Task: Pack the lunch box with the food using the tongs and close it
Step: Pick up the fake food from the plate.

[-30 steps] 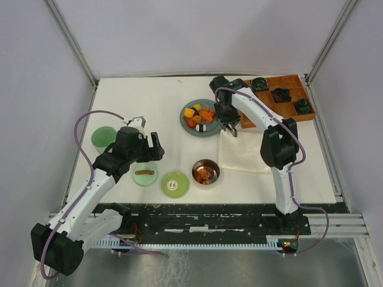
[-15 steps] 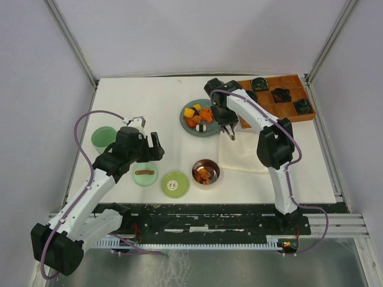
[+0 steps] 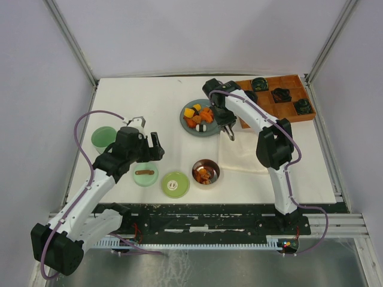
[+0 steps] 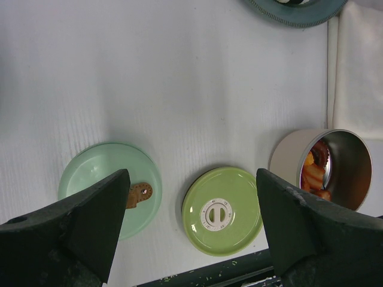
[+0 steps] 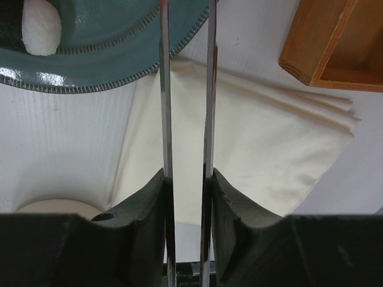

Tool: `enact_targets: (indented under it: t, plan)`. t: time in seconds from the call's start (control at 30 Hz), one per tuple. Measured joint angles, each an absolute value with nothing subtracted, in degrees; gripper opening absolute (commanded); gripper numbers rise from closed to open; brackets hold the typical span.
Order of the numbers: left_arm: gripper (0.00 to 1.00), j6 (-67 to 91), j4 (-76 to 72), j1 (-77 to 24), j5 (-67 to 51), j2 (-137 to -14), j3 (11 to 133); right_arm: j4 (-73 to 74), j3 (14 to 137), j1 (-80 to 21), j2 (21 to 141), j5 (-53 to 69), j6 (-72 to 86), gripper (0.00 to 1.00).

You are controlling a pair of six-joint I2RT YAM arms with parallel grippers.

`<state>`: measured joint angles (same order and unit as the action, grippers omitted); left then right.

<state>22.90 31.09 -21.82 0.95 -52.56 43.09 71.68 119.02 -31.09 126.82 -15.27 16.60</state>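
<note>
The right gripper (image 3: 228,128) is positioned at the right edge of the grey-blue plate (image 3: 185,124), above the far end of the folded cream cloth (image 3: 246,156). In the right wrist view, its fingers (image 5: 143,197) are pressed against the two arms of the tongs (image 5: 164,89), so the tongs are clamped. The arms run nearly parallel with a narrow gap between them. They extend across the cloth (image 5: 257,137) and over the plate rim (image 5: 90,72). The tong tips lie outside the frame.

Most of the food (image 3: 200,115) is on the plate, including a white rice piece (image 5: 40,27). Several orange pieces (image 4: 312,176) lie inside the steel bowl (image 3: 206,171), which stands uncovered at the near left corner of the cloth.

The left gripper (image 4: 191,179) hangs above the table (image 3: 149,101) with its jaws spread wide and nothing between them. Below it lie the flat lid (image 4: 99,170), brown handle upward, and beside it the lime-green lid (image 4: 222,210). The two lids are apart. The mint-green canister (image 3: 104,139) stands uncovered at the left of the table. The wooden tray (image 3: 297,85) occupies the far right corner.
</note>
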Motion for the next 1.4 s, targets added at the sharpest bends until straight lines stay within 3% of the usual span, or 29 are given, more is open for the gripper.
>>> enact_targets:
  t: [0.23, 0.57, 1.4]
  plan:
    - [0.92, 22.9, 31.09, -21.82, 0.95, -52.56, 43.09, 70.48, 117.1, -31.0, 124.55, -13.76, 17.17, 0.34]
    - [0.92, 22.9, 31.09, -21.82, 0.95, -52.56, 43.09, 70.15, 116.73, -30.26, 123.17, -10.07, 17.8, 0.43]
    - [0.92, 22.9, 31.09, -21.82, 0.95, -52.56, 43.09, 69.28, 114.91, -28.49, 123.46, -6.76, 18.87, 0.42]
